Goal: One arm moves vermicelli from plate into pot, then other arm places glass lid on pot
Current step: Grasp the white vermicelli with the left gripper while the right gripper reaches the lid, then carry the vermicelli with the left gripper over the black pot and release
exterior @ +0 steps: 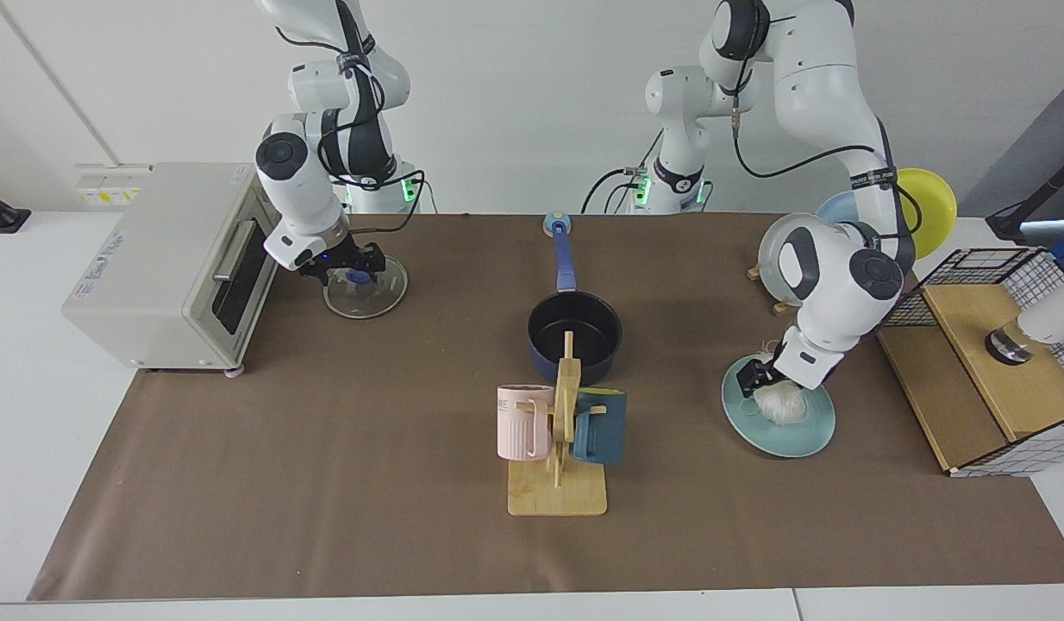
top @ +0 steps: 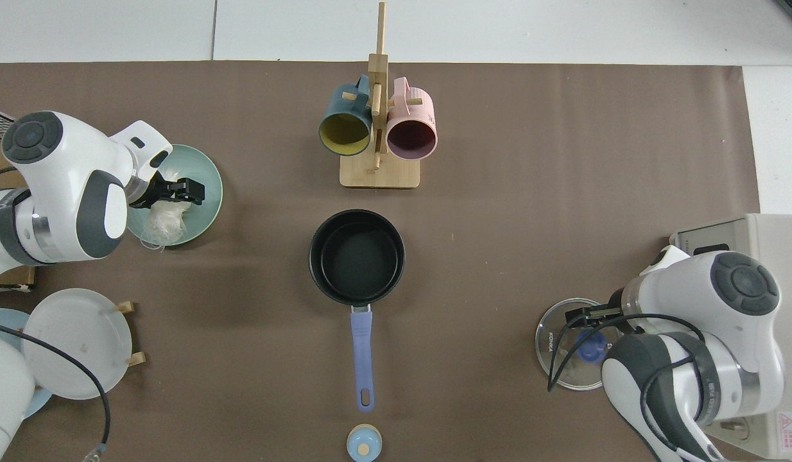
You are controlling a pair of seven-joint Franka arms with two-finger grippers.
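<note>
Facing view: the left gripper (exterior: 763, 377) is down on the vermicelli (exterior: 782, 404) on the plate (exterior: 806, 435), placed to grasp it; whether its fingers have closed I cannot tell. The right gripper (exterior: 346, 272) sits at the glass lid (exterior: 378, 296), open. The mug stand (exterior: 558, 448) partly hides the pot (exterior: 575, 332).

Top view: the pot (top: 357, 256) is empty, with nothing standing between it and either arm.

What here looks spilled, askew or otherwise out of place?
Little stands out. A few loose threads of the vermicelli trail over the rim of the plate, under the left gripper. The pot sits upright and empty; the glass lid lies flat beneath the right gripper.
</note>
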